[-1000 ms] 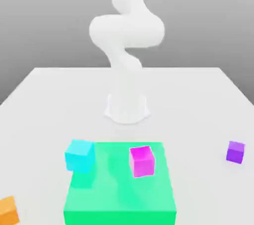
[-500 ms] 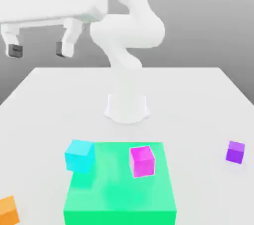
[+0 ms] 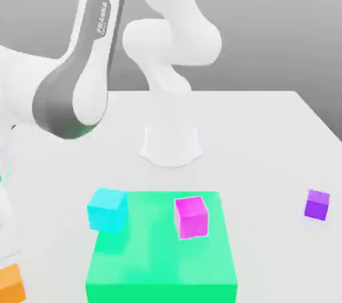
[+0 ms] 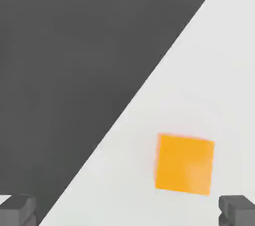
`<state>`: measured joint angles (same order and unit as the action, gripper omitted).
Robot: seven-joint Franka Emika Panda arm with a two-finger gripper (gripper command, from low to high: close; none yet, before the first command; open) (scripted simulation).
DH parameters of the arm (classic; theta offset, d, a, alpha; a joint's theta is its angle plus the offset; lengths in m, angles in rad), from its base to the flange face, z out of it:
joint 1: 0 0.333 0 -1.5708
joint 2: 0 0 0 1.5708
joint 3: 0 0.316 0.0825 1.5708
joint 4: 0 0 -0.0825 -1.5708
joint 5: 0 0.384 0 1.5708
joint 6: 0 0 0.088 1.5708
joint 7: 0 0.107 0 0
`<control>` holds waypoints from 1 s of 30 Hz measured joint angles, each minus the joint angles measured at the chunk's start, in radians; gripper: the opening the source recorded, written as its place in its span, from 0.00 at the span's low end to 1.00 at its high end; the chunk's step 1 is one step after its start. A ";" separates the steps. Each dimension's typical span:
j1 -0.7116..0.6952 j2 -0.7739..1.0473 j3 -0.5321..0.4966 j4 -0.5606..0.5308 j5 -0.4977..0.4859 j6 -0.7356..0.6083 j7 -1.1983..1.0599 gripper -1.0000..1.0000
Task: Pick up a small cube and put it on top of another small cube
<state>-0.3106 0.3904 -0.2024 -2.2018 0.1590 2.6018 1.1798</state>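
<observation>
End effector point(image 4: 127, 210) fingers point(image 4: 17, 210) are being held spread wide, released, nothing being gripped or touched; the small orange cube point(image 4: 184, 164) is being seen between and beyond them, flat-faced and matte. In the exterior view, this cube point(image 3: 11, 283) is being shown at the smooth white desk's point(image 3: 267, 135) left near corner, followed rightward by a cyan cube point(image 3: 107, 209), a green slab point(image 3: 162, 255) carrying a magenta cube point(image 3: 192, 217), and a purple cube point(image 3: 317, 204).

A flat green square slab point(image 3: 162, 255) is seen lying on the white tabletop point(image 3: 267, 141) in the exterior view. A magenta cube point(image 3: 192, 216) is set on the slab's upper face. A cyan cube point(image 3: 107, 209) is placed at the slab's far corner on the exterior view's left, overlapping its edge. A dark grey floor point(image 4: 74, 60) is visible beyond the table's edge.
</observation>
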 joint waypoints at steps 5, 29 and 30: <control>-0.043 0.174 0.039 0.037 0.053 0.114 -0.024 0.00; 0.102 -0.418 0.063 -0.253 -0.123 -0.176 -0.045 0.00; 0.108 -0.455 0.066 -0.274 -0.134 -0.191 -0.049 0.00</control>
<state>-0.2030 -0.0645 -0.1362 -2.4755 0.0251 2.4106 1.1309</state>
